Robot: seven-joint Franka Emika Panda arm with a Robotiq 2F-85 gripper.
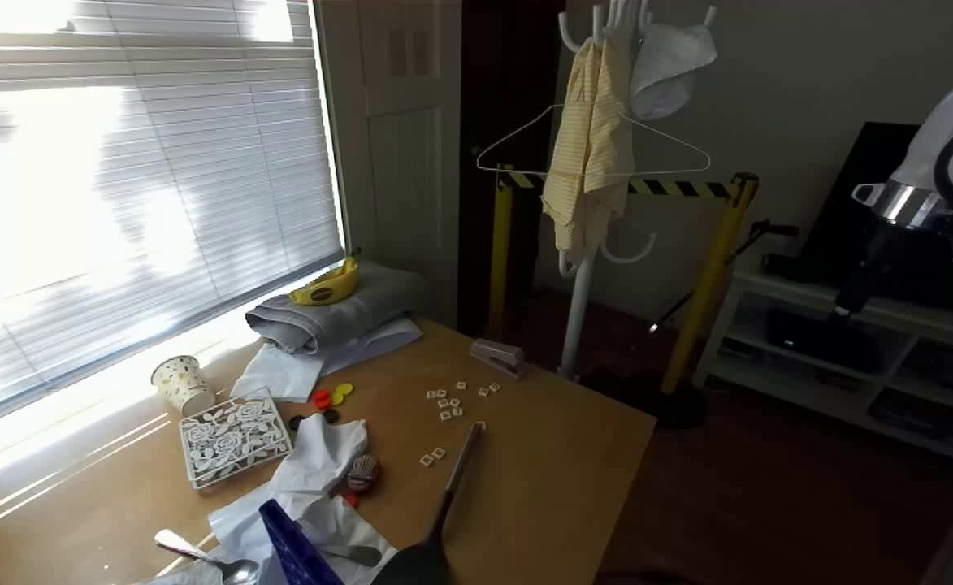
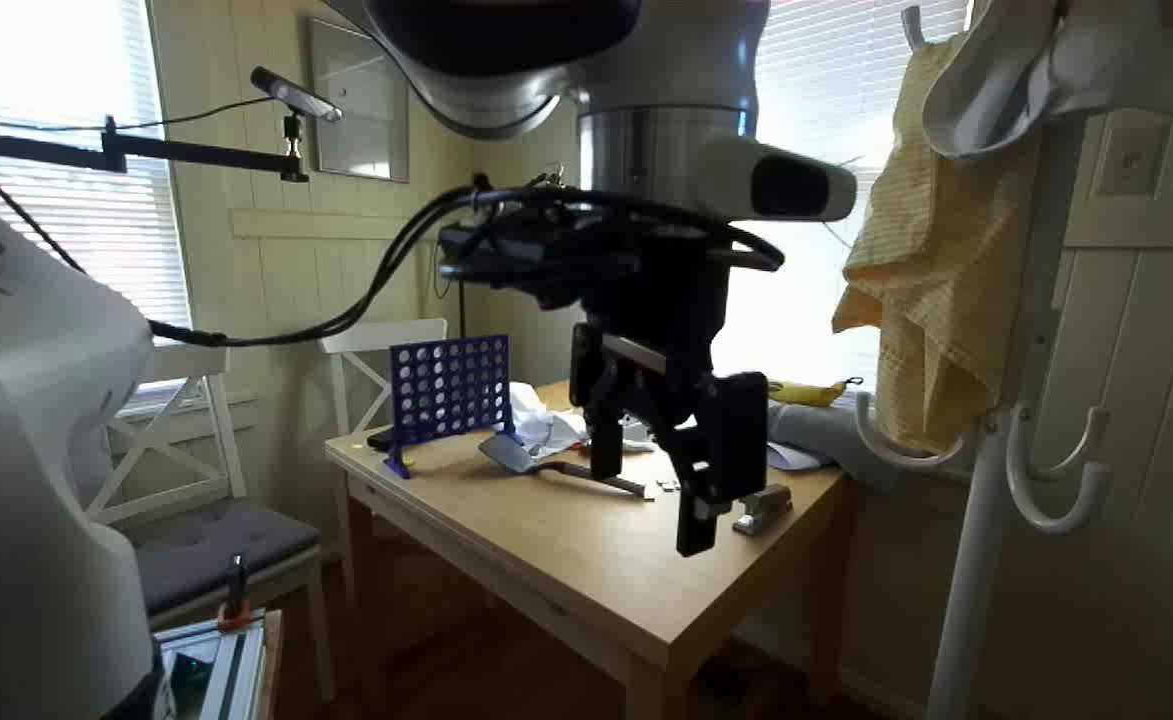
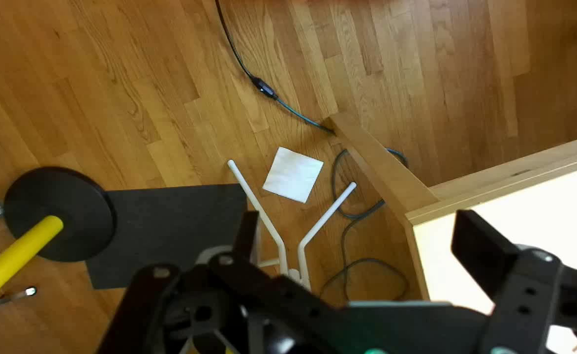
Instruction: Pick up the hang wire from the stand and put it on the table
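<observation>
In an exterior view the claw (image 2: 658,482) looms close; an exterior view overlooks the wooden table (image 1: 553,479) both share; the wrist view peers down past the claw.

On the table (image 1: 557,475) lie a stapler (image 1: 499,357) and small tiles (image 1: 445,415); a blue grid (image 2: 451,388) stands upright.
</observation>
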